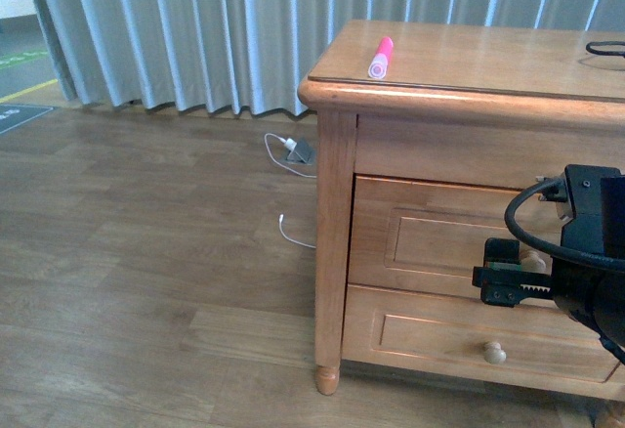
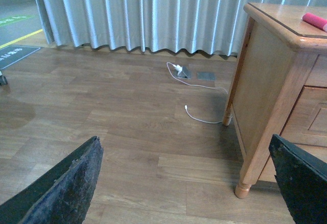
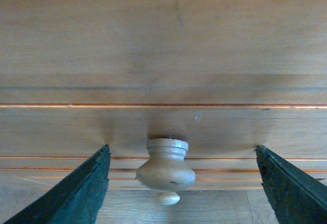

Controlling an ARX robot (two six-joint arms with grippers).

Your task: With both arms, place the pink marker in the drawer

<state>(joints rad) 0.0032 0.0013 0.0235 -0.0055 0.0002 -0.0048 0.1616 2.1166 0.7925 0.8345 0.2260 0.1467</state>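
Observation:
The pink marker (image 1: 380, 58) lies on top of the wooden chest (image 1: 469, 57), near its left front corner; the left wrist view shows its end (image 2: 315, 20). The drawer (image 1: 420, 237) is shut. My right gripper (image 1: 506, 278) is open in front of it, level with its round knob (image 3: 166, 170). The knob sits between the fingers (image 3: 76, 193), with a gap on each side. My left gripper (image 2: 186, 193) is open and empty above the floor, left of the chest's front leg (image 2: 244, 185). The front view does not show it.
A second drawer with its own knob (image 1: 495, 353) lies below the first. A white cable and charger (image 1: 293, 149) lie on the wooden floor beside the chest. Grey curtains (image 1: 195, 27) hang behind. A black cable (image 1: 605, 49) rests on the chest's far right.

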